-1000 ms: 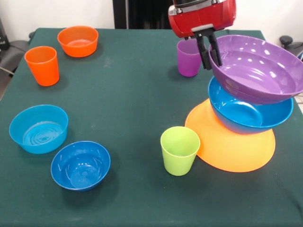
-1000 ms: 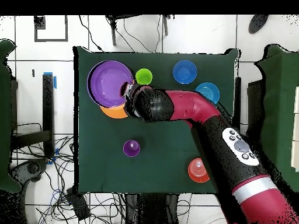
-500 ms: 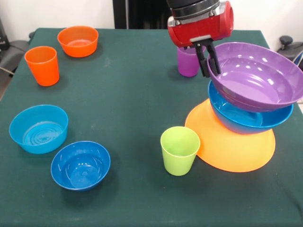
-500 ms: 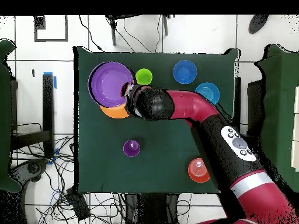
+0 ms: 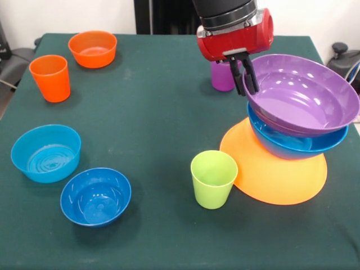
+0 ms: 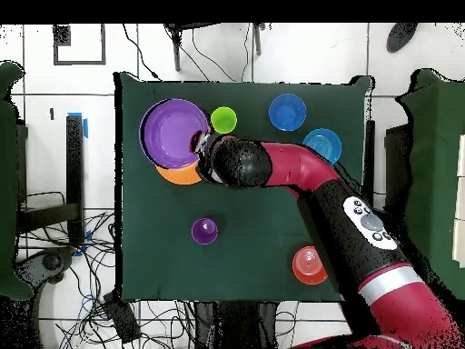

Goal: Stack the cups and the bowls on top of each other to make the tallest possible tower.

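My gripper (image 5: 246, 76) is shut on the near-left rim of the large purple bowl (image 5: 304, 95), one finger inside and one outside. The purple bowl rests, slightly tilted, in the large blue bowl (image 5: 298, 145), which sits on the upturned orange-yellow bowl (image 5: 275, 174) at the right of the table. In the overhead view the gripper (image 6: 197, 145) is at the purple bowl's (image 6: 173, 132) edge. A lime green cup (image 5: 213, 179) stands just left of the tower. A purple cup (image 5: 221, 77) stands behind the gripper. The yellow cup is not in view.
An orange cup (image 5: 50, 77) and a small orange bowl (image 5: 93, 48) stand at the far left. A light blue bowl (image 5: 46, 153) and a small dark blue bowl (image 5: 95, 196) sit at the near left. The table's right edge is close to the tower.
The gripper has moved a little down with the purple bowl's rim. The bowl has turned flatter and sits lower in the blue bowl.
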